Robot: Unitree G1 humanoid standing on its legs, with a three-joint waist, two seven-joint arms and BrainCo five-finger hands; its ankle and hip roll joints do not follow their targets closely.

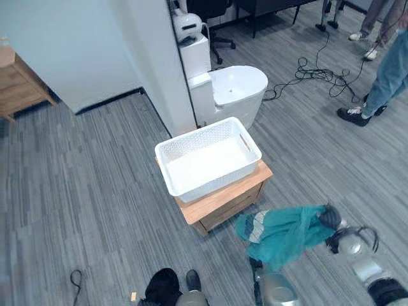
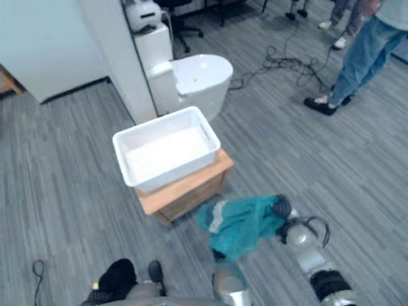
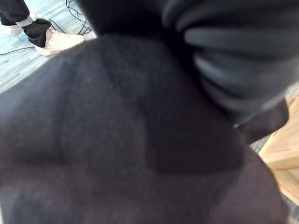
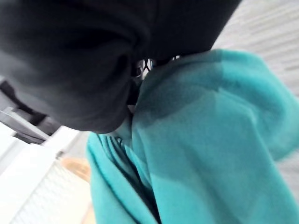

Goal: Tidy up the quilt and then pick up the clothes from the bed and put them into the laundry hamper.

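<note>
A teal garment (image 1: 280,233) with a pale striped edge hangs bunched above the grey carpet, just right of and nearer to me than the white hamper (image 1: 217,185). My right hand (image 1: 331,218) grips it at its right end, and in the right wrist view the teal cloth (image 4: 210,140) gathers under the dark cover. The hamper stands empty on a low wooden cabinet (image 1: 223,203). Close in front of my left hand (image 3: 233,60) lies a mass of dark cloth (image 3: 117,140). A black bundle (image 1: 162,284) sits at the bottom edge.
A white toilet-shaped unit (image 1: 236,89) stands behind the hamper against a white partition (image 1: 159,64). Black cables (image 1: 312,73) trail over the carpet at the back right, where a person's legs (image 1: 382,76) stand. Wooden furniture (image 1: 19,83) is at the far left.
</note>
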